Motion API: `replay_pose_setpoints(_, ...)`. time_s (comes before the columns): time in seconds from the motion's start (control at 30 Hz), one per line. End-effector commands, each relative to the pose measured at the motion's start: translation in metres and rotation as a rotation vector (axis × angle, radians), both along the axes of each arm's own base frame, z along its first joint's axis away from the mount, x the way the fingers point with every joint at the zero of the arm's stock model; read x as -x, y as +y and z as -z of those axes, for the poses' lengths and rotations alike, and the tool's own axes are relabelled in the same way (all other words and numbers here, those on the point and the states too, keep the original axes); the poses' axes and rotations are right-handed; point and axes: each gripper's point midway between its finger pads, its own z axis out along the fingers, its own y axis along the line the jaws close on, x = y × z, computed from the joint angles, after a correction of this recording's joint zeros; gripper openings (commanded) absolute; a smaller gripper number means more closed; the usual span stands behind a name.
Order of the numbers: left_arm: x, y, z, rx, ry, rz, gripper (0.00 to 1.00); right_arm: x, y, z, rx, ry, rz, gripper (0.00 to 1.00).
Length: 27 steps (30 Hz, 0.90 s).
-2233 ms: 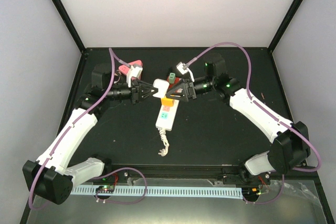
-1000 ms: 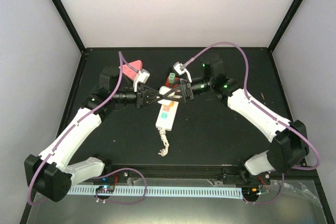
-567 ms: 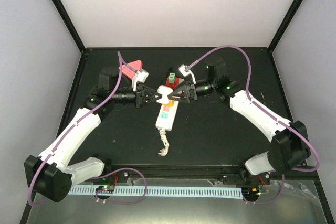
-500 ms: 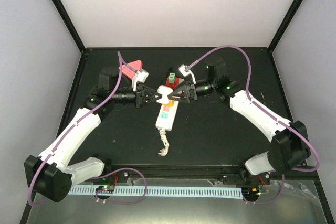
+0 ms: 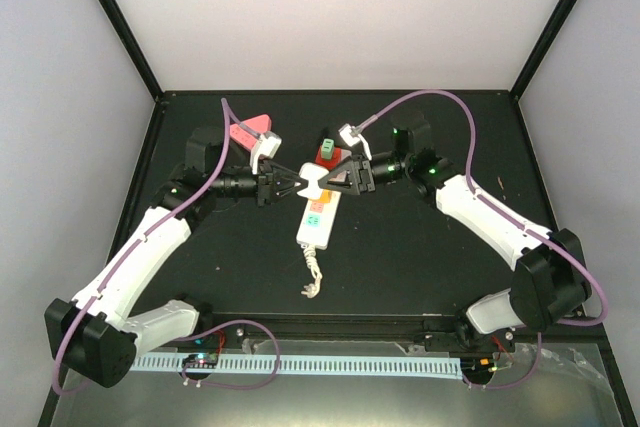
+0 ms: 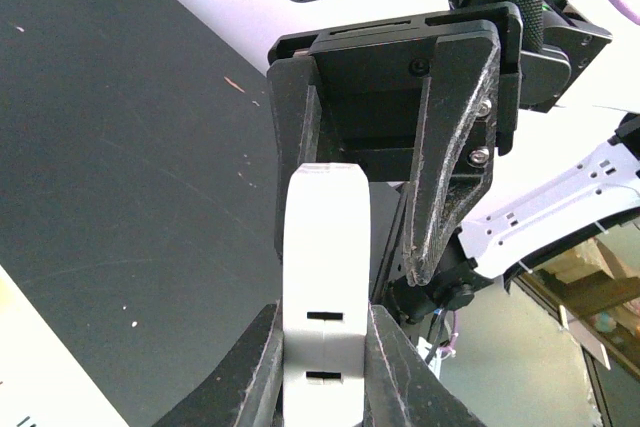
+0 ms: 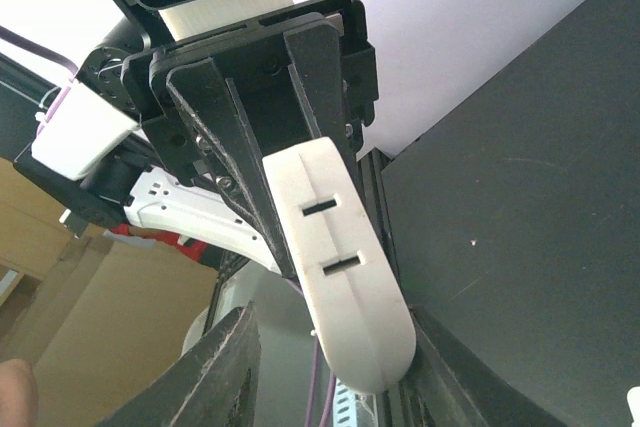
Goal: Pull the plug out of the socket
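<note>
We take the socket (image 5: 317,222) as our landmark. It lies lengthwise in the middle of the dark surface (image 5: 420,247), with its short white cord (image 5: 313,277) bundled at its near end.

Well to the left of the socket's far end, a pink-red object (image 5: 250,130) sits on the surface.

Nearer in, the left hand (image 5: 293,184) reaches across from the left, high above the socket's far half. Its fingers (image 6: 250,367) are clamped tight on the white plug (image 5: 313,179). The plug is a rounded piece with two slots showing in its face, and it hangs directly over the socket's far half. It is not seated in an outlet but lifted clear.

From the right of the socket comes the right hand (image 5: 335,179), meeting the plug's other end. Its fingers (image 7: 225,367) are set narrow around the plug. One side is close against it and a gap shows on the other, so this hand brackets the plug rather than grips it.

At the socket's far end, just behind the plug, we see a small green and red piece (image 5: 326,150).
</note>
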Motion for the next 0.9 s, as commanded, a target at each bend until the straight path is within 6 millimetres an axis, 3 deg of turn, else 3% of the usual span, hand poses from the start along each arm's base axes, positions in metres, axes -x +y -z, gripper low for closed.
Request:
replay_pose_setpoints(0.0, -0.022, 0.005, 0.019, -0.05, 0.03, -0.094, 0.02, 0.056, 0.005, -0.048, -0.141, -0.109, -0.233, 0.39)
replay_pose_setpoints(0.23, -0.024, 0.005, 0.029, -0.061, 0.053, -0.098, 0.02, 0.062, 0.004, -0.063, -0.169, -0.129, -0.254, 0.39)
replay_pose_setpoints(0.33, -0.018, 0.003, 0.027, -0.039, 0.054, -0.069, 0.01, 0.058, 0.007, -0.065, -0.163, -0.141, -0.233, 0.45)
replay_pose_setpoints(0.53, 0.0, -0.001, 0.013, 0.027, 0.03, 0.01, 0.02, 0.03, 0.013, -0.051, -0.081, -0.213, -0.092, 0.7)
replay_pose_setpoints(0.73, 0.013, 0.002, 0.015, 0.017, -0.021, 0.044, 0.02, -0.003, 0.002, -0.046, -0.059, -0.196, 0.006, 0.8)
replay_pose_setpoints(0.87, 0.009, 0.009, 0.027, -0.044, -0.053, 0.012, 0.02, -0.033, -0.014, -0.047, -0.045, -0.231, 0.11, 0.85)
